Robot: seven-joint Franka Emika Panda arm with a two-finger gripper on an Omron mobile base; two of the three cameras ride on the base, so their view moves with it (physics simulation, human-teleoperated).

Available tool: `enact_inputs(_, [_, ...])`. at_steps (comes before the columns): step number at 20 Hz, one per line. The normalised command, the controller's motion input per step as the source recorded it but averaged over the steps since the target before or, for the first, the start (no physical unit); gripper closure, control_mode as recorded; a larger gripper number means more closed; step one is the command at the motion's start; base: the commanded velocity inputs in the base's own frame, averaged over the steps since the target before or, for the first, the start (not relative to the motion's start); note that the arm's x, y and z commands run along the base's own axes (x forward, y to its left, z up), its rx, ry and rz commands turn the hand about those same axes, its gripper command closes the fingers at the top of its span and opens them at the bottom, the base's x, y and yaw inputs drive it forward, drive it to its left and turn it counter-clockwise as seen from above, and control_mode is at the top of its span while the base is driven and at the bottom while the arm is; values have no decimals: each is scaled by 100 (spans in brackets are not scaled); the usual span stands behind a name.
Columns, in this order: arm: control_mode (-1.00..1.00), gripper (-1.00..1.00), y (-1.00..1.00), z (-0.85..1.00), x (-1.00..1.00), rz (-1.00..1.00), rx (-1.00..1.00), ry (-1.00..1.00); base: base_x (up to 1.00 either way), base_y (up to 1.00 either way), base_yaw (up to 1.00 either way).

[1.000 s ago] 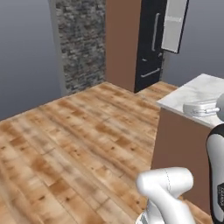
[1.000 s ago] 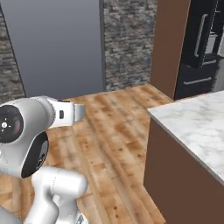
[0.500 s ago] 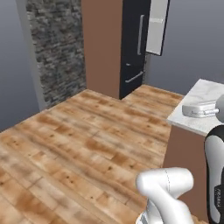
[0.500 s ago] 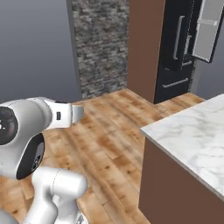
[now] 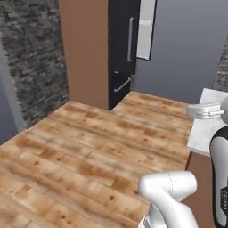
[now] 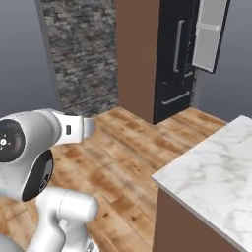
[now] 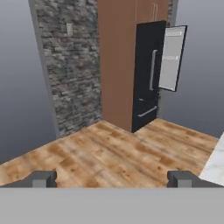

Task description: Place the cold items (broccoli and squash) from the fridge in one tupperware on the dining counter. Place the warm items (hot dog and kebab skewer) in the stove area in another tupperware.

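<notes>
A simulated kitchen with a wooden plank floor. The hand view looks across the floor toward the far side of the room. At the bottom of that view the gripper shows its two dark fingertips set far apart, jaws spread wide, with nothing between them.

The fridge is a tall black cabinet standing well away from the gripper, past the open floor. It has grey bar handles, and one upper door hangs open to its right, showing a pale grey inner face. The same fridge appears at the top of the left base view and near the top right of the right base view. A tall brown cabinet panel stands just beside the fridge on its left, and a grey stone wall stands to the left of that panel.

The dining counter, a white marble slab with grey veins over a brown base, fills the lower right of the right base view. In the left base view its end shows at the right edge, and the robot's white hand shows in front of it.
</notes>
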Motion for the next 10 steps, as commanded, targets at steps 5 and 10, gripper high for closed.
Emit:
enact_inputs(5, [100, -100, 0, 0, 0, 0, 0, 0, 100, 38, -45])
enact_inputs(10, [100, -100, 0, 0, 0, 0, 0, 0, 100, 41, -46])
